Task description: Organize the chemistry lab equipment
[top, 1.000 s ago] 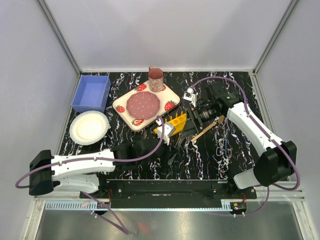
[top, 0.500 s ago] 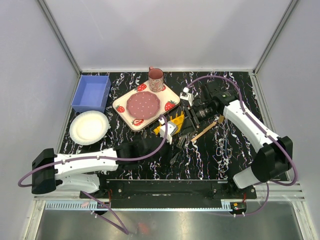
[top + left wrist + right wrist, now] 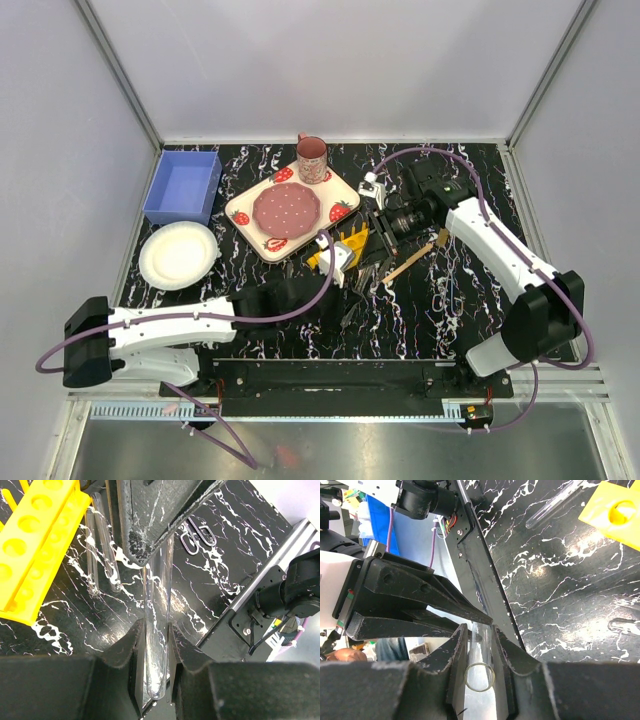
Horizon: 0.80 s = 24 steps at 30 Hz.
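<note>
The right hand (image 3: 479, 627) has barely moved since a second ago, and its fingers have closed in. Over the black marbled worktop (image 3: 450, 300), just beside the yellow rack (image 3: 35, 545), both hands grasp one clear tube (image 3: 156, 670). The left hand (image 3: 155, 626) clamps its rounded end, and the right hand pinches it near the open mouth. Two more tubes (image 3: 92, 550) lie flat on the worktop beside the rack.

Overhead view looking down, wrist views close, sharing clear tube (image 3: 155, 650)
</note>
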Motion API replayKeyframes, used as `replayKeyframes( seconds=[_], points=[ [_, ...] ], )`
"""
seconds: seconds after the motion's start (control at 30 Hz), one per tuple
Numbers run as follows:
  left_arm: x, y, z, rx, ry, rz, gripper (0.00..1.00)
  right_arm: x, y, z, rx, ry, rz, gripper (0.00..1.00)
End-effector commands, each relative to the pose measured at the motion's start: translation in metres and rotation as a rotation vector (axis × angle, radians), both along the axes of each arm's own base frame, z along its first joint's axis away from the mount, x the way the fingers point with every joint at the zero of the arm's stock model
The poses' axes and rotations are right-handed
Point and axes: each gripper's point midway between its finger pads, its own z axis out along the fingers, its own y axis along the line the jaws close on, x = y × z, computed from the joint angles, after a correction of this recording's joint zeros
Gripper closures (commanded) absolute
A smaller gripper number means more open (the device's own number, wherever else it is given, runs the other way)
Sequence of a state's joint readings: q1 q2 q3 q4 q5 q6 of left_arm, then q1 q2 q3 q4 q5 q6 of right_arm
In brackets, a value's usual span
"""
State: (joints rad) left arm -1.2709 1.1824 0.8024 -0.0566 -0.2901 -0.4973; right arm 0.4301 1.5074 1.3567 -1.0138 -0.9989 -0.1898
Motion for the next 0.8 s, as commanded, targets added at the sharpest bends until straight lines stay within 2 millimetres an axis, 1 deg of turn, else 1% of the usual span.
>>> replayKeyframes(
  seconds=[0.0,0.03,0.13,0.17,0.2,0.23,0.27,0.3,0.33,0.37,0.4,0.43,0.47,0.5,0.53,0.57,0.6,0.63,0.67,0.73,0.77],
  points=[
    [0.017,0.004,0.029,-0.081,-0.054,0.095,0.86,0.000,0.007,0.025,0.056,-0.025,0.026,0.81],
    [0.018,0.007,0.026,-0.077,-0.053,0.109,0.84,0.000,0.007,0.027,0.059,-0.034,0.028,0.82],
    [0.020,0.017,0.032,-0.103,-0.063,0.141,0.59,0.005,0.006,0.033,0.047,-0.076,0.021,0.83],
    [0.019,0.019,0.032,-0.107,-0.064,0.144,0.41,0.008,0.006,0.034,0.038,-0.096,0.014,0.83],
    [0.019,0.024,0.040,-0.129,-0.071,0.154,0.34,0.017,0.004,0.039,0.016,-0.143,-0.005,0.82],
    [0.019,0.030,0.037,-0.128,-0.072,0.161,0.26,0.023,0.004,0.040,0.003,-0.174,-0.011,0.82],
    [0.019,0.034,0.038,-0.136,-0.073,0.170,0.20,0.033,0.002,0.039,-0.030,-0.221,-0.034,0.83],
    [0.020,0.045,0.046,-0.154,-0.082,0.193,0.10,0.043,0.002,0.044,-0.040,-0.264,-0.048,0.82],
    [0.020,0.053,0.042,-0.147,-0.081,0.211,0.07,0.051,0.002,0.046,-0.052,-0.302,-0.060,0.82],
    [0.021,0.062,0.044,-0.157,-0.075,0.237,0.04,0.064,0.000,0.046,-0.083,-0.351,-0.089,0.82],
    [0.024,0.075,0.038,-0.125,-0.069,0.275,0.01,0.074,0.001,0.049,-0.090,-0.384,-0.101,0.82],
    [0.024,0.087,0.042,-0.155,-0.052,0.301,0.01,0.082,0.000,0.049,-0.107,-0.415,-0.111,0.82],
    [0.024,0.095,0.041,-0.153,-0.036,0.317,0.01,0.097,-0.003,0.048,-0.142,-0.466,-0.148,0.82],
    [0.027,0.110,0.028,-0.101,-0.006,0.354,0.01,0.109,-0.004,0.047,-0.161,-0.497,-0.162,0.82],
    [0.026,0.120,0.032,-0.131,0.023,0.384,0.01,0.118,-0.006,0.046,-0.182,-0.531,-0.179,0.82],
    [0.027,0.128,0.027,-0.118,0.042,0.407,0.01,0.134,-0.011,0.045,-0.221,-0.583,-0.217,0.82],
    [0.027,0.141,0.017,-0.082,0.064,0.439,0.01,0.143,-0.012,0.044,-0.241,-0.606,-0.233,0.82],
    [0.026,0.147,0.009,-0.077,0.090,0.460,0.01,0.151,-0.015,0.042,-0.265,-0.635,-0.240,0.82],
    [0.025,0.154,0.007,-0.085,0.098,0.471,0.01,0.162,-0.018,0.038,-0.304,-0.657,-0.260,0.82],
    [0.022,0.164,-0.010,-0.066,0.137,0.497,0.01,0.172,-0.022,0.041,-0.331,-0.702,-0.270,0.82],
    [0.020,0.168,-0.012,-0.078,0.145,0.501,0.01,0.178,-0.024,0.039,-0.352,-0.709,-0.278,0.82]
  ],
)
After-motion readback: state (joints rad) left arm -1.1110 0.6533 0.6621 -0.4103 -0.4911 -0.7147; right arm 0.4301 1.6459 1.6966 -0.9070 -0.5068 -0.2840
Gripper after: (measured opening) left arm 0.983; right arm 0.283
